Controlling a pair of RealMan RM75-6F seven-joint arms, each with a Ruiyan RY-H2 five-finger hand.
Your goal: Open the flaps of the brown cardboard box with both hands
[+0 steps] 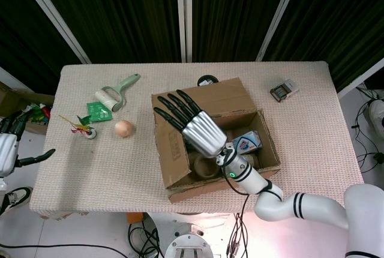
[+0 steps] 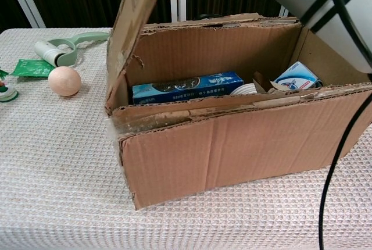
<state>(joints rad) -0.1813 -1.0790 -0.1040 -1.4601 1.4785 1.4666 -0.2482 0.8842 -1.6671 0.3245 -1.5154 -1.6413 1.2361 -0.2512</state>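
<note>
The brown cardboard box (image 1: 264, 150) sits mid-table, seen close up as the box (image 2: 232, 145) in the chest view. Its left flap (image 1: 170, 150) stands almost upright, and the same flap (image 2: 136, 17) rises past the frame top in the chest view. The far flap (image 1: 210, 97) lies folded outward. My right hand (image 1: 195, 129) hovers over the box's left side with fingers spread, pressing against the raised flap and holding nothing. Only its forearm (image 2: 325, 0) and a bit of its black fingers show in the chest view. My left hand (image 1: 9, 144) hangs beyond the table's left edge, fingers apart, empty.
Inside the box lie a blue carton (image 2: 186, 87) and a white-blue packet (image 2: 296, 78). Left of the box are a tan ball (image 1: 123, 128), a green lint roller (image 1: 114, 93), a green sachet (image 1: 99, 112) and a small toy (image 1: 87, 131). A battery pack (image 1: 283, 89) lies far right.
</note>
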